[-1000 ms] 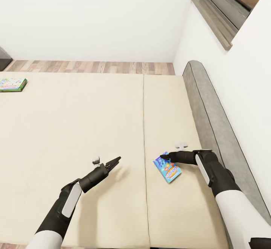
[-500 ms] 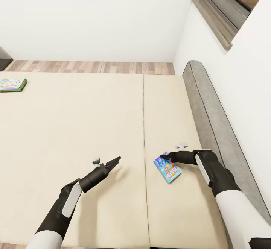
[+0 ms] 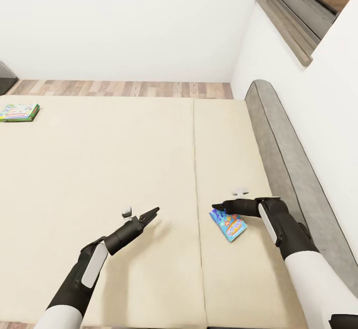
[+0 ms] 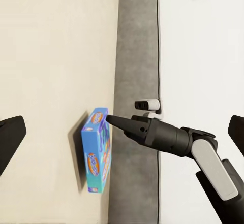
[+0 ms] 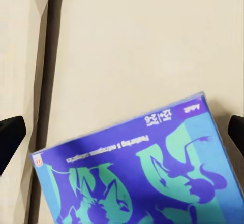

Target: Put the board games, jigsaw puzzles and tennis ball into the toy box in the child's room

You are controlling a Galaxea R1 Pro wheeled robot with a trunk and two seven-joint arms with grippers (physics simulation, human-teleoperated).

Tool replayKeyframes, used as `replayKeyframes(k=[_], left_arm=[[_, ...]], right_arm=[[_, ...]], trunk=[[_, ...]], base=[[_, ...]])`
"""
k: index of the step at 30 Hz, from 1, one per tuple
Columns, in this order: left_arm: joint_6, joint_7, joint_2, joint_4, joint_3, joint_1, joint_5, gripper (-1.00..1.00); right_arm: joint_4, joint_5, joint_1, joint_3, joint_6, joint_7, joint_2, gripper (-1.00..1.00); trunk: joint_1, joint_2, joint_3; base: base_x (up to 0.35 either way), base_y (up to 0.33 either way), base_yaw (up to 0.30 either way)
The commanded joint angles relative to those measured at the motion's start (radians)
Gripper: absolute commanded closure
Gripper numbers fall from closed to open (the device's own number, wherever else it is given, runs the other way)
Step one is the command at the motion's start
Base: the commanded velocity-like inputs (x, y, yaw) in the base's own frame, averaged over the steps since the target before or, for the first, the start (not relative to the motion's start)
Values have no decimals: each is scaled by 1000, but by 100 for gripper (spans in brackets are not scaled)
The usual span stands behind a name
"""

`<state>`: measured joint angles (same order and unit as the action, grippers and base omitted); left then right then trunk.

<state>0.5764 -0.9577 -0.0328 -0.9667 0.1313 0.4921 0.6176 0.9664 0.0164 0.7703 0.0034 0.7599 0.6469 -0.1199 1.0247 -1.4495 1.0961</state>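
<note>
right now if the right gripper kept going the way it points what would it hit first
Most likely the blue board game, lying on the bed straight ahead of the right gripper. Its fingers look spread, and depth is hard to judge.

right gripper (image 3: 217, 206) poised over the blue board game (image 3: 229, 225) on the bed (image 3: 99, 165); left gripper (image 3: 152, 212) alongside, well apart.

A blue board game (image 3: 229, 224) with teal and purple print lies on the cream bed (image 3: 99, 165); headboard (image 3: 283, 155) grey.

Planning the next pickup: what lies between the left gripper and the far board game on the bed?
Bare mattress between left gripper and green board game, per head view.
</note>
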Motion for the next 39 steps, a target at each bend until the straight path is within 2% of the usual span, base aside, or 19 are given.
replayKeyframes(k=[1,39], left_arm=[[8,-2,-1,1,2,1,2,-100],[5,-4,-1,1,2,-3,2,-100]], right_arm=[[-71,-15,0,1,10,5,0,-100],[-71,-15,0,1,11,4,0,-100]], trunk=[[0,0,1],[0,0,1]], base=[[0,50,0],[0,8,0]])
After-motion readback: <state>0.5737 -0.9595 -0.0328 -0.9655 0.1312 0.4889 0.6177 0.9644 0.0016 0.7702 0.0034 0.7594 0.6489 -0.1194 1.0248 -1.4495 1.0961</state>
